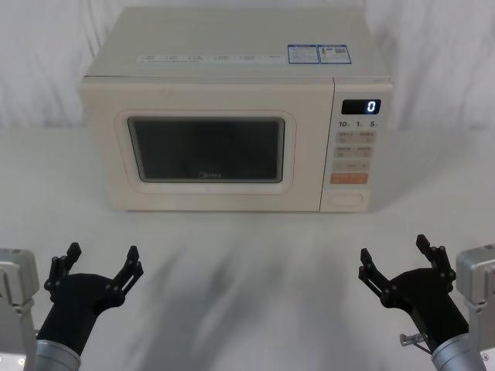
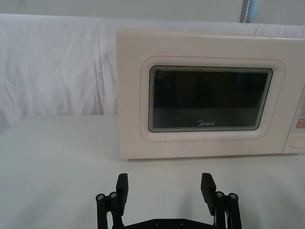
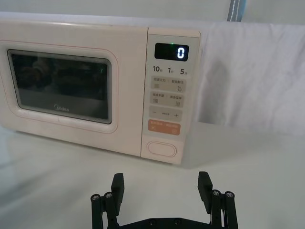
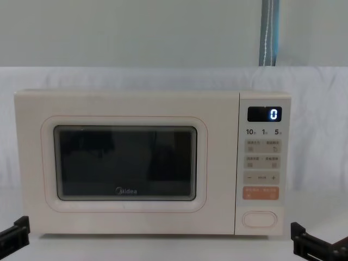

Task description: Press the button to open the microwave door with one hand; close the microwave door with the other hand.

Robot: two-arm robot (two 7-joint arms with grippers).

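The cream microwave point(image 1: 232, 69) stands at the back of the white table, its display showing "0". Its door point(image 1: 209, 148) point(image 2: 209, 102) point(image 3: 62, 88) point(image 4: 128, 163) with the dark window is closed flush. The oval button point(image 1: 346, 199) point(image 3: 161, 149) point(image 4: 259, 218) sits at the bottom of the keypad strip, under the orange key. My left gripper point(image 1: 102, 261) point(image 2: 164, 186) hovers open near the table's front left, well short of the door. My right gripper point(image 1: 394, 255) point(image 3: 161, 185) hangs open at the front right, a good way in front of the button. Both hold nothing.
White cloth covers the table point(image 1: 247, 255) and the wall behind. Open tabletop lies between the grippers and the microwave's front. A grey-blue strap point(image 4: 269, 32) hangs behind the microwave at the right.
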